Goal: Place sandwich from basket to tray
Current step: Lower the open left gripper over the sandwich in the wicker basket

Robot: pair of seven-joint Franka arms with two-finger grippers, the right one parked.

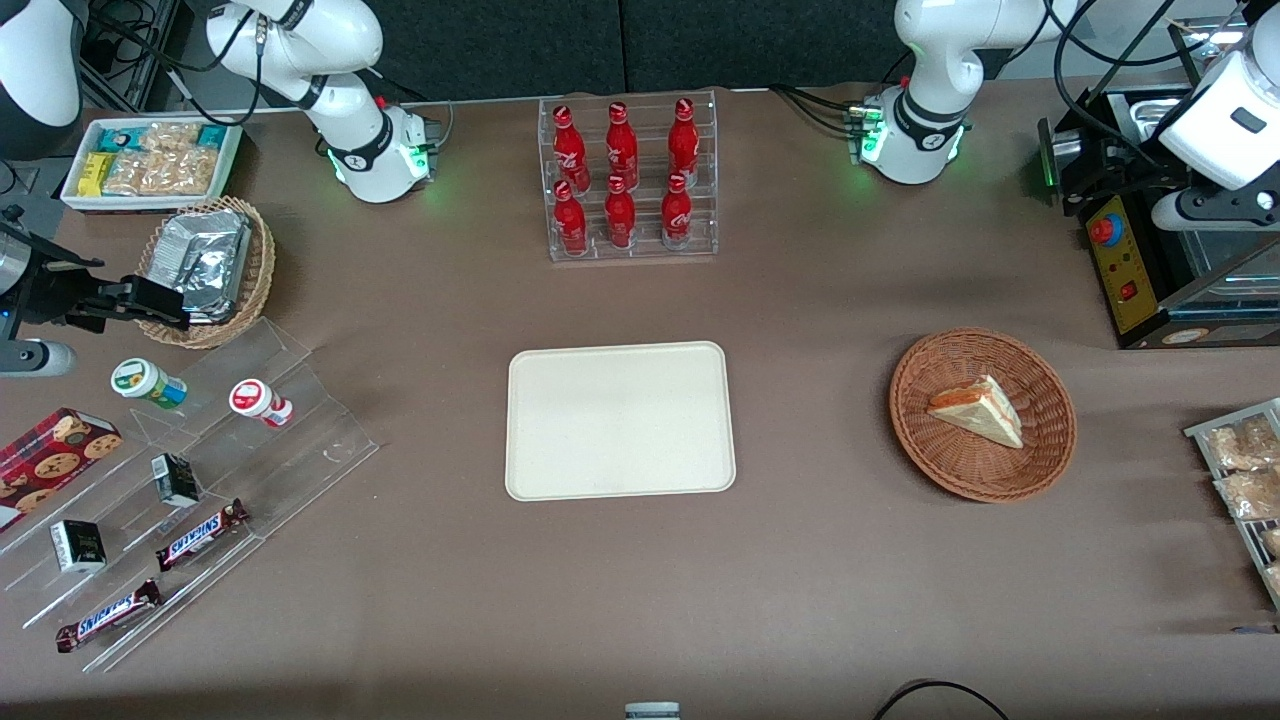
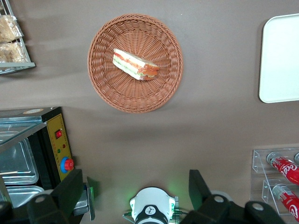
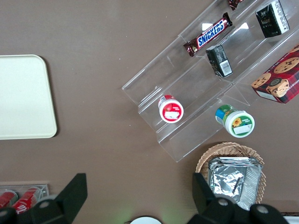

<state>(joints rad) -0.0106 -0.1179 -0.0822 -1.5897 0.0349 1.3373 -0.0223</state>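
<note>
The sandwich (image 1: 978, 410) (image 2: 135, 65), a white wedge with red-orange and green layers, lies on its side in the reddish-brown wicker basket (image 1: 915, 400) (image 2: 107, 88). At the table's middle lies the cream tray (image 1: 620, 420) (image 2: 280, 60) (image 3: 23, 98), with nothing on it. It is about a tray's width from the basket, toward the parked arm's end. My left gripper (image 2: 135, 186) is open, its two dark fingers (image 2: 70, 191) spread wide and holding nothing. It hangs high over the table, farther from the front camera than the basket, roughly above its own arm's base (image 2: 152, 205).
A black appliance with a red button (image 1: 1130, 260) (image 2: 60, 149) stands beside the basket toward the working arm's end. A wire rack of snack packets (image 1: 1240, 480) (image 2: 11, 37) sits nearer the front camera. A clear rack of red bottles (image 1: 630, 180) stands farther back than the tray.
</note>
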